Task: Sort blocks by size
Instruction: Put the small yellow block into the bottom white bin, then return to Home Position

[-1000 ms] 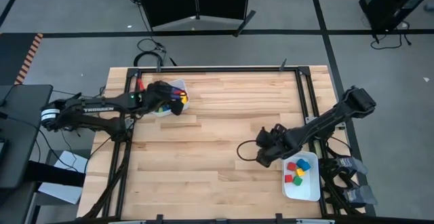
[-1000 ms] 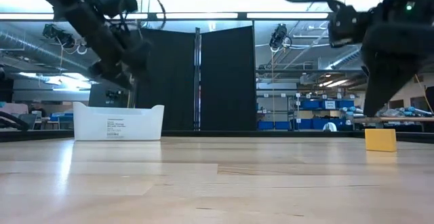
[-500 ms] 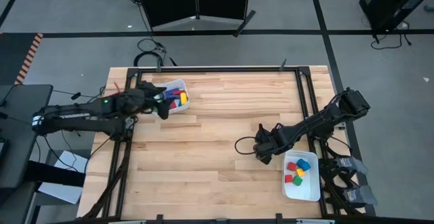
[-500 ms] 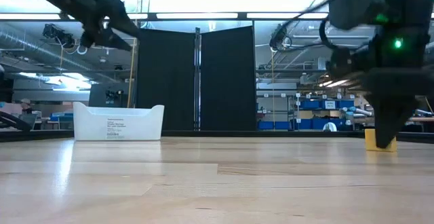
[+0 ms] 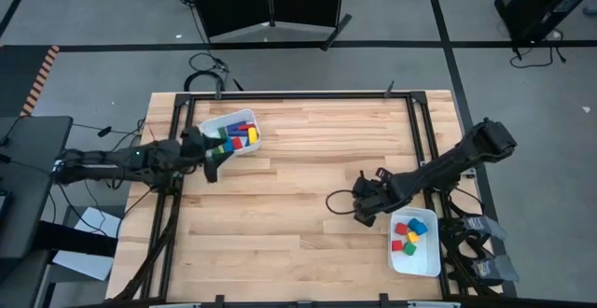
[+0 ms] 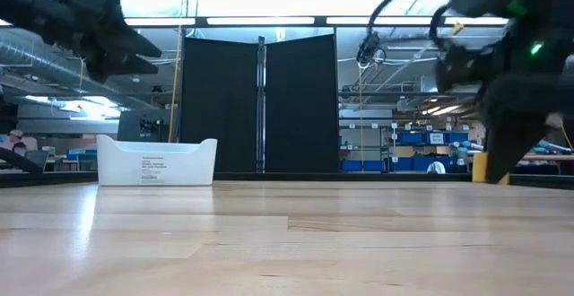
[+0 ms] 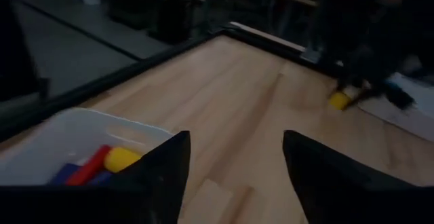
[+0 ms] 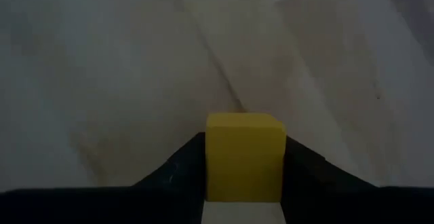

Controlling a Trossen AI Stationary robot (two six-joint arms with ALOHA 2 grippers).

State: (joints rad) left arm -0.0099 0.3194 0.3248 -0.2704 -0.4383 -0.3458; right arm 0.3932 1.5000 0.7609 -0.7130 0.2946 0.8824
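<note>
right gripper [image 8: 244, 183] clamped on 1 yellow block [image 8: 244, 155], lower right | left gripper [image 7: 234, 176] released, upper left by white tray [image 5: 216, 127]

Robotics lab: storage shelving [image 6: 404, 148], black partition [image 6: 260, 103], ceiling lights.

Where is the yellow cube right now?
The yellow cube sits between the right gripper's fingers, on the table's right side, just left of the near-right tray.
</note>
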